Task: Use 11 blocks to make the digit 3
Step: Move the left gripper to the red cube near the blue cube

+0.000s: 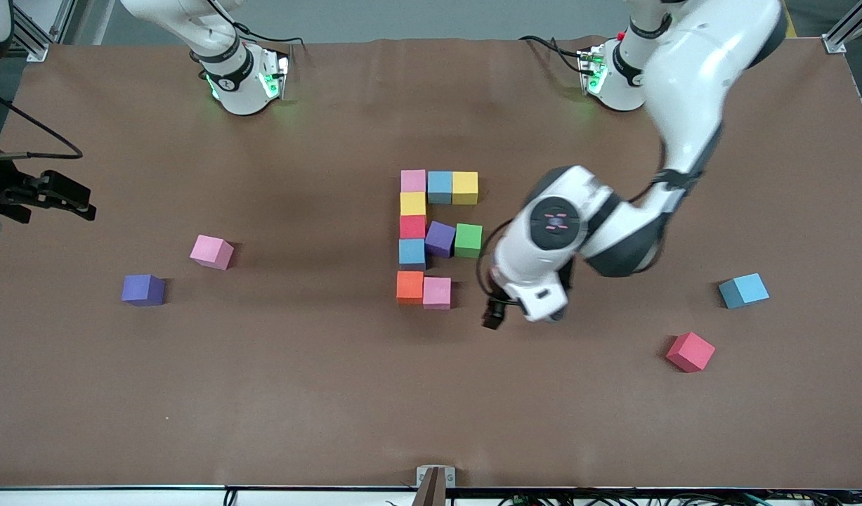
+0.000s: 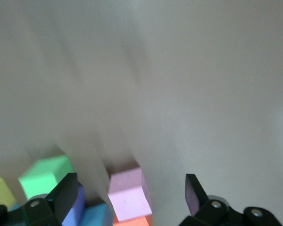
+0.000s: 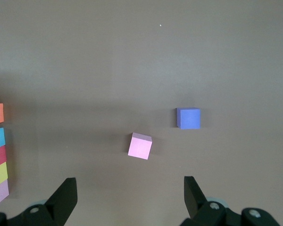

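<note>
While my left gripper (image 1: 493,314) hangs open and empty just beside the pink block (image 1: 437,292) that closes the unfinished 3, I judge one more block belongs there (red block (image 1: 690,351) is closest). My right gripper (image 1: 58,193) waits open at the table's edge.

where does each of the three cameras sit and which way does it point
Front view: high across the table, facing both arm bases; shows the block figure, the left gripper over bare table beside it, and the right gripper waiting at its table end.
Left wrist view: looks down past its open fingers at the pink block.
Right wrist view: looks down past its open fingers at a loose pink block and purple block.
Shared: the orange block appears in all three.
</note>
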Controlling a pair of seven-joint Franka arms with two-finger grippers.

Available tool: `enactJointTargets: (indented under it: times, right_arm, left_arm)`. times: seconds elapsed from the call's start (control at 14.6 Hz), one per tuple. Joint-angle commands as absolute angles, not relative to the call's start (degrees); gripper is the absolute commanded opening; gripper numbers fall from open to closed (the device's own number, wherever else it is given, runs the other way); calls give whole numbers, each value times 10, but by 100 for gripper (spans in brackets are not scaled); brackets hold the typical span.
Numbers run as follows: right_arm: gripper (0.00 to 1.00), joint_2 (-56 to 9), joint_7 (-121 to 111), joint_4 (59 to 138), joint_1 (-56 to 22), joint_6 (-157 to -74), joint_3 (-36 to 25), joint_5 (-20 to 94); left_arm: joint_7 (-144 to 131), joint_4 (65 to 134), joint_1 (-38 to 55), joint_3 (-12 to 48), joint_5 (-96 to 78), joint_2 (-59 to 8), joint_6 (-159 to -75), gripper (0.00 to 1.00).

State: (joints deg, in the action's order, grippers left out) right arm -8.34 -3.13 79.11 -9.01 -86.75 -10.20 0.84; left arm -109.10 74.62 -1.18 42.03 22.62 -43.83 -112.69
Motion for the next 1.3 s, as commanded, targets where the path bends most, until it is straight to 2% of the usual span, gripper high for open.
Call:
enactJointTargets:
  times: [0.0, 0.41, 0.75, 1.1, 1.24]
  right_arm:
    - [100, -79, -35, 788, -90, -890, -100, 3]
    - [100, -77, -35, 787, -94, -900, -99, 8]
    - [100, -76, -36, 787, -95, -899, -98, 1]
    - [100, -79, -35, 788, -87, -924, -101, 1]
    - [100, -79, -35, 788, -89, -918, -101, 1]
  left_arm:
    - [-964, 783, -125, 472, 221, -432, -1099, 100]
    - [-690, 847, -253, 472, 356, -439, -1098, 100]
    - [-454, 846, -319, 466, 374, -456, -1127, 100]
    - [-473, 842, -319, 417, 376, -465, -1173, 100]
    - [-520, 836, -319, 414, 379, -484, -1210, 100]
